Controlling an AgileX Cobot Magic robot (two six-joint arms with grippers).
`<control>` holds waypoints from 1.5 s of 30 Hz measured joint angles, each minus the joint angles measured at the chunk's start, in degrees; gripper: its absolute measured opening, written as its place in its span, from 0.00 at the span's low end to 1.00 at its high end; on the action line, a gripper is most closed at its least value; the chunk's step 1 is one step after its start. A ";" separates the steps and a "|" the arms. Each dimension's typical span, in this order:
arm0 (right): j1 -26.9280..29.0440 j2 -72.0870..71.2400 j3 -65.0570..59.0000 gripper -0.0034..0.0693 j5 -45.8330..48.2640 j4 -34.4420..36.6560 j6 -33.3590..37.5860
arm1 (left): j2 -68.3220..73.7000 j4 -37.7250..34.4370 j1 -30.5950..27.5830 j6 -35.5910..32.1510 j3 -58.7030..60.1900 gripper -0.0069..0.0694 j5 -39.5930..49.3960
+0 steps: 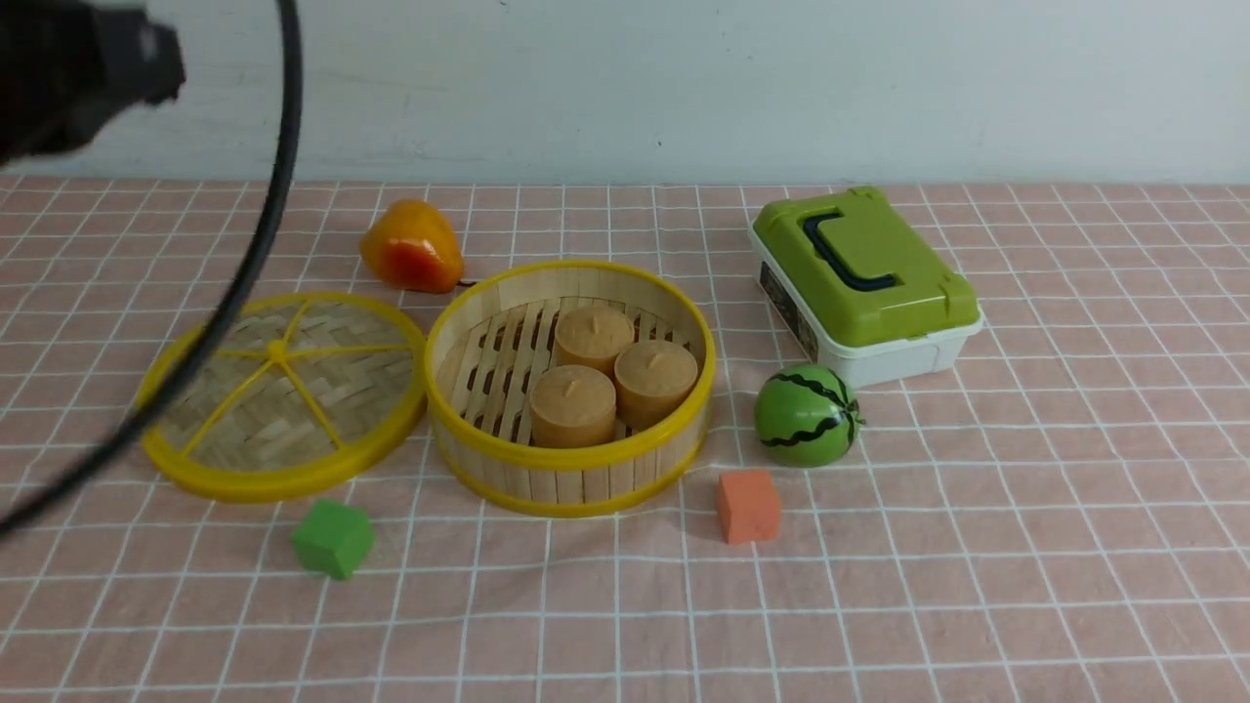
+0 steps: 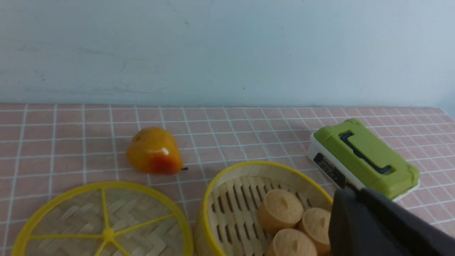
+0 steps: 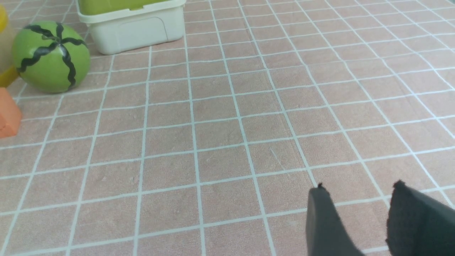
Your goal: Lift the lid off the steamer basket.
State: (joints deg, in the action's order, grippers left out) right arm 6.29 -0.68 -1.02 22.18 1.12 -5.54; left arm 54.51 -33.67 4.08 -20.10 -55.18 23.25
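Observation:
The lid (image 1: 283, 395), a woven bamboo disc with a yellow rim and spokes, lies flat on the cloth just left of the steamer basket (image 1: 571, 483), touching its side. The basket stands open with three tan buns (image 1: 610, 376) inside. In the left wrist view the lid (image 2: 103, 227) and the basket (image 2: 249, 166) show below the camera. My left gripper (image 2: 350, 192) is shut and empty, raised high to the left of the basket. My left arm (image 1: 78, 68) is a blur at the top left. My right gripper (image 3: 359, 186) is open and empty over bare cloth.
An orange pear (image 1: 412, 247) lies behind the lid. A white box with a green top (image 1: 864, 283) stands at the back right, with a toy watermelon (image 1: 807, 414) in front of it. A green cube (image 1: 333, 537) and an orange cube (image 1: 748, 505) lie nearer. A black cable (image 1: 244, 264) hangs over the lid.

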 joint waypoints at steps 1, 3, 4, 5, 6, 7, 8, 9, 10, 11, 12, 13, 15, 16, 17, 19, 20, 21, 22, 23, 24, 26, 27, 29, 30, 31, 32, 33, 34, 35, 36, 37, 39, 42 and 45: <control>0.00 0.00 0.00 0.38 0.00 0.00 0.00 | -0.97 -0.13 0.00 -0.13 0.66 0.07 -0.34; 0.00 0.00 0.00 0.38 0.00 0.00 0.00 | -6.19 -0.94 0.00 -0.77 7.95 0.07 -0.92; 0.00 0.00 0.00 0.38 0.00 0.00 0.00 | -8.04 -1.12 0.00 -0.77 10.17 0.07 -0.55; 0.00 0.00 0.00 0.38 0.00 0.00 0.00 | -8.72 -1.10 0.00 -0.77 10.98 0.07 -0.45; 0.00 0.00 0.00 0.38 0.00 0.00 0.00 | -11.05 -1.16 0.00 -0.77 13.90 0.07 0.56; 0.00 0.00 0.00 0.38 0.00 0.00 0.00 | -11.78 -1.16 0.00 -0.77 14.55 0.07 0.87; 0.00 0.00 0.00 0.38 0.00 0.00 0.00 | -12.63 -1.16 0.00 -0.77 16.09 0.07 1.47; 0.00 0.00 0.00 0.38 0.00 0.00 0.00 | -13.34 -1.21 0.00 -0.77 17.21 0.07 2.07; 0.00 0.00 0.00 0.38 0.00 0.00 0.00 | -14.21 -1.21 0.00 -0.77 19.72 0.07 3.58; 0.00 0.00 0.00 0.38 0.00 0.00 0.00 | -14.40 -1.21 0.00 -0.77 20.57 0.07 4.25; 0.00 0.00 0.00 0.38 0.00 0.00 0.00 | -14.45 -1.21 0.00 -0.77 21.36 0.07 4.96; 0.00 0.00 0.00 0.38 0.00 0.00 0.00 | -14.45 -1.21 0.00 -0.77 22.11 0.07 5.74; 0.00 0.00 0.00 0.38 0.00 0.00 0.00 | -14.45 -1.21 0.00 -0.77 23.74 0.07 7.04; 0.00 0.00 0.00 0.38 0.00 0.00 0.00 | -14.45 -1.15 0.00 -0.77 24.31 0.07 7.37; 0.00 0.00 0.00 0.38 0.00 0.00 0.00 | -14.58 -1.06 0.04 -0.77 24.96 0.07 7.85; 0.00 0.00 0.00 0.38 0.00 0.00 0.00 | -16.08 0.58 0.62 -0.77 26.37 0.07 6.73; 0.00 0.00 0.00 0.38 0.00 0.00 0.00 | -16.36 0.81 0.72 -0.77 26.57 0.07 6.46; 0.00 0.00 0.00 0.38 0.00 0.00 0.00 | -19.59 2.41 0.92 -0.82 28.17 0.07 4.02; 0.00 0.00 0.00 0.38 0.00 0.00 0.00 | -22.27 3.25 0.91 -0.82 29.61 0.07 2.35; 0.00 0.00 0.00 0.38 0.00 0.00 0.00 | -24.65 4.08 0.98 -0.89 31.34 0.07 0.91; 0.00 0.00 0.00 0.38 0.00 0.00 0.00 | -27.28 4.85 0.99 -0.89 32.96 0.07 -0.69; 0.00 0.00 0.00 0.38 0.00 0.00 0.00 | -32.70 6.36 0.99 -0.94 36.75 0.07 -4.17; 0.00 0.00 0.00 0.38 0.00 0.00 0.00 | -37.98 7.42 0.99 -0.94 41.25 0.07 -8.19; 0.00 0.00 0.00 0.38 0.00 0.00 0.00 | -43.30 7.86 0.99 -0.94 46.58 0.07 -12.60; 0.00 0.00 0.00 0.38 0.00 0.00 0.00 | -46.29 7.86 0.99 -0.94 50.02 0.07 -15.15; 0.00 0.00 0.00 0.38 0.00 0.00 0.00 | -48.37 7.80 0.99 -0.82 52.73 0.07 -16.93; 0.00 0.00 0.00 0.38 0.00 0.00 0.00 | -49.82 7.67 0.99 -0.57 54.47 0.07 -17.97; 0.00 0.00 0.00 0.38 0.00 0.00 0.00 | -51.32 7.68 0.99 -0.07 55.87 0.07 -18.34; 0.00 0.00 0.00 0.38 0.00 -0.04 0.00 | -52.31 7.93 0.91 0.21 56.36 0.07 -18.15; 0.00 0.00 0.00 0.38 0.00 -0.04 0.00 | -52.76 8.07 0.86 0.21 56.49 0.07 -18.08; 0.00 0.00 0.00 0.38 0.00 -0.04 0.00 | -53.90 9.30 0.30 0.42 56.65 0.07 -17.69; 0.00 0.00 0.00 0.38 0.00 -0.04 0.00 | -54.44 10.49 -0.27 1.10 56.73 0.07 -17.31; 0.00 0.00 0.00 0.38 0.00 -0.04 0.00 | -54.82 12.94 -0.94 3.30 56.87 0.07 -16.36; 0.00 0.00 0.00 0.38 0.00 -0.04 0.00 | -55.01 16.71 -1.15 6.59 56.86 0.07 -14.70; 0.00 0.00 0.00 0.38 0.00 -0.04 0.00 | -55.12 23.62 -1.17 15.16 56.86 0.07 -10.46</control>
State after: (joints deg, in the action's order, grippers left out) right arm 6.29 -0.68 -1.02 22.18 1.08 -5.54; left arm -0.61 -10.05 2.91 -4.94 1.68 12.79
